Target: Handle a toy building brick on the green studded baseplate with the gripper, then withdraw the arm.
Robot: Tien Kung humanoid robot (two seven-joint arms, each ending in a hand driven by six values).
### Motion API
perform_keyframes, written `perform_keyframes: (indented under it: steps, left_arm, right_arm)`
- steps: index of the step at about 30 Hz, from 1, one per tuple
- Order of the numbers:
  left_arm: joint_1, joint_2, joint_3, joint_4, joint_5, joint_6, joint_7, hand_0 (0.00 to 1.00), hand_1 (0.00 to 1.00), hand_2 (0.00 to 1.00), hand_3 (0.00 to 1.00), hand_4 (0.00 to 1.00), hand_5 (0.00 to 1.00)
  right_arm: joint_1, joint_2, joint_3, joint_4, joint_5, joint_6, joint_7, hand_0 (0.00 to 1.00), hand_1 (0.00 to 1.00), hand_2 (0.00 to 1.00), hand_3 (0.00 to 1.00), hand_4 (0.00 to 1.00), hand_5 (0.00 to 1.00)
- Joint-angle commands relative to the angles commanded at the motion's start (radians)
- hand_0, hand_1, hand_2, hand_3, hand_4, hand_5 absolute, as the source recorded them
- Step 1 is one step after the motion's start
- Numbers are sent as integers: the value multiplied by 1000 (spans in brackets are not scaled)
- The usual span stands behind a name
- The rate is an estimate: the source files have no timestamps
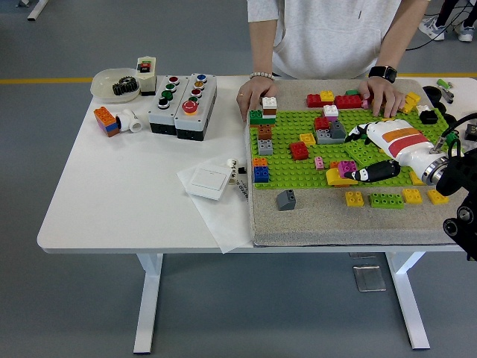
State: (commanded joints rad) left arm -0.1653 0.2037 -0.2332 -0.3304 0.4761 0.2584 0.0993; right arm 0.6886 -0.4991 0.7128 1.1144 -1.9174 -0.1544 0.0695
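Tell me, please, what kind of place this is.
Probably a robotics lab or test hall: a height-adjustable white table on a grey floor with a yellow line, push-button control boxes and a green studded baseplate laid out as test items.

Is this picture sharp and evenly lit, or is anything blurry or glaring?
Head view: soft, even light, only faint shadows under the white table; no glare; bricks on the green baseplate look crisp; the right hand is slightly soft; the arm is cut off at the right edge.

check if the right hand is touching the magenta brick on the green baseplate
Cannot tell. In the head view the right hand has its lower finger right beside the magenta brick; no clear gap or contact shows.
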Motion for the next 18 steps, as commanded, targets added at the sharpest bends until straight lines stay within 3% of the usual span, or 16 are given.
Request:
perform_keyframes:
  steps: [1, 18]
  left_arm:
    - [0, 0, 0, 0, 0, 0, 0, 810, 804, 781, 618, 649, 651]
    - [1, 0, 2, 0, -4, 1, -1, 808, 804, 781, 618, 648, 651]
  right_arm:
    - [-4, -1, 0, 6, 10, 0, -1, 561, 592, 666, 610, 965, 404]
    - [-25, -6, -33, 40, 52, 25, -14, 573, 594, 662, 619, 969, 410]
